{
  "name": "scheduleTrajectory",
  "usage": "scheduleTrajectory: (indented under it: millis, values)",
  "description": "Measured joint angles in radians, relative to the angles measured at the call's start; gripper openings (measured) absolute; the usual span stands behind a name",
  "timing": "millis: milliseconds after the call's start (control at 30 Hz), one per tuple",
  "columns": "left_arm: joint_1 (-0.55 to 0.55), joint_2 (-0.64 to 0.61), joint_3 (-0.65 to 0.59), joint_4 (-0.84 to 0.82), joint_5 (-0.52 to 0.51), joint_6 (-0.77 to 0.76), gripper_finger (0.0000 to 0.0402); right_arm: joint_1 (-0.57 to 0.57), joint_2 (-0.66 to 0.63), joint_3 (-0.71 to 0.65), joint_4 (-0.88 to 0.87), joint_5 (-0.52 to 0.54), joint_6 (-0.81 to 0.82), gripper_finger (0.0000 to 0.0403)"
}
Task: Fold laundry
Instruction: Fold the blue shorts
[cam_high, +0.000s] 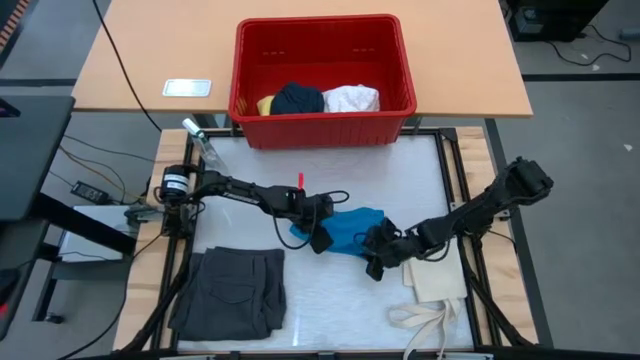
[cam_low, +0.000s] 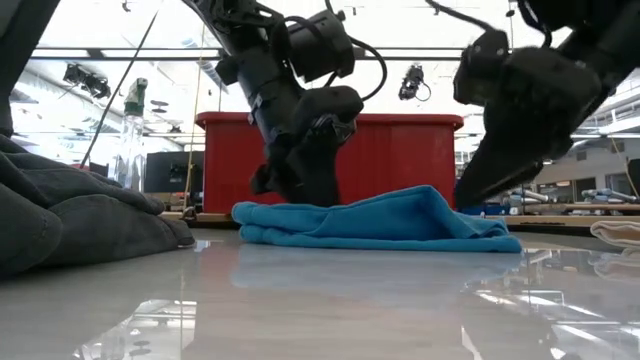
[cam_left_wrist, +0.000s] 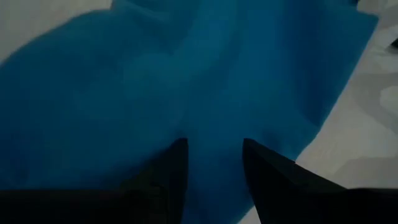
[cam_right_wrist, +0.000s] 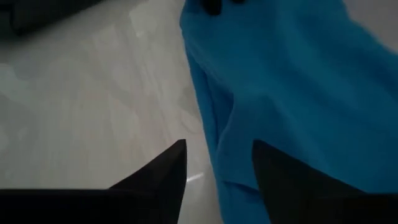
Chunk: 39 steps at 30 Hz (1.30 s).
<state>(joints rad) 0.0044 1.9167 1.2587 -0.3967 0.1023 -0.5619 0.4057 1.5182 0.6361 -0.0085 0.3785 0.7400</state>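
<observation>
A bright blue cloth (cam_high: 355, 228) lies bunched in the middle of the white table, flat on its underside (cam_low: 400, 220). My left gripper (cam_high: 320, 238) stands open over the cloth's left part, slanting down; in its wrist view the cloth (cam_left_wrist: 186, 74) fills the gap between the fingers (cam_left_wrist: 214, 146). My right gripper (cam_high: 376, 268) stands open at the cloth's near right edge (cam_right_wrist: 217, 149), one finger over bare table and one over the cloth (cam_right_wrist: 298, 81). Folded dark grey shorts (cam_high: 232, 290) lie at the near left. My left gripper's open fingers (cam_low: 300, 195) reach down to the top of the blue cloth near its left end; whether they touch it I cannot tell. My right gripper's fingers (cam_low: 470, 195) hang just above the cloth's right end; whether they touch it does not show either.
A red basket (cam_high: 320, 128) at the far edge holds yellow, navy and white pieces. A cream tote bag (cam_high: 435, 285) with long straps lies at the near right, close to my right gripper. A clear bottle (cam_high: 200, 140) stands at the far left corner.
</observation>
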Motion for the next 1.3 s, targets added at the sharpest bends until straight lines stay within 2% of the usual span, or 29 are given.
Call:
scheduleTrajectory:
  millis: [200,367,500,533,633,733,833,933,1167,1233,1300]
  values:
    - [-0.001,0.0,0.0,0.005,0.001,-0.009,0.0157,-0.002,0.077,0.0,0.015,0.048,0.055,0.0174]
    - [0.0,0.0,0.0,0.005,0.001,-0.006,0.0157,-0.023,0.101,0.002,0.012,0.056,0.125,0.0125]
    - [0.0,0.0,0.0,-0.004,0.003,-0.003,0.0157,-0.031,0.066,0.003,-0.044,-0.024,0.158,0.0028]
    - [0.002,0.0,0.0,-0.005,0.004,-0.003,0.0157,-0.03,0.043,0.003,-0.064,-0.05,0.154,0.0016]
    - [0.009,0.0,0.0,-0.008,0.004,-0.002,0.0157,-0.024,-0.028,0.009,-0.145,-0.122,0.181,0.0016]
    - [0.018,0.0,0.0,-0.011,0.005,0.0,0.0157,-0.028,-0.084,0.014,-0.172,-0.297,0.151,0.0013]
    - [0.027,0.0,0.0,-0.01,0.018,-0.001,0.0157,-0.035,-0.117,0.014,-0.161,-0.42,0.144,0.0021]
    - [0.034,-0.01,0.0,-0.019,0.052,-0.013,0.0157,-0.042,-0.153,0.014,-0.136,-0.447,0.105,0.0056]
    - [0.034,-0.049,0.001,-0.03,0.052,-0.021,0.0157,-0.16,-0.237,0.014,-0.146,-0.345,0.06,0.0168]
    - [0.032,-0.049,0.001,-0.037,0.051,-0.017,0.0157,-0.219,-0.244,0.015,-0.159,-0.301,0.06,0.018]
    - [0.031,-0.043,0.001,-0.051,0.052,-0.003,0.0157,-0.294,-0.224,0.015,-0.178,-0.308,0.027,0.0181]
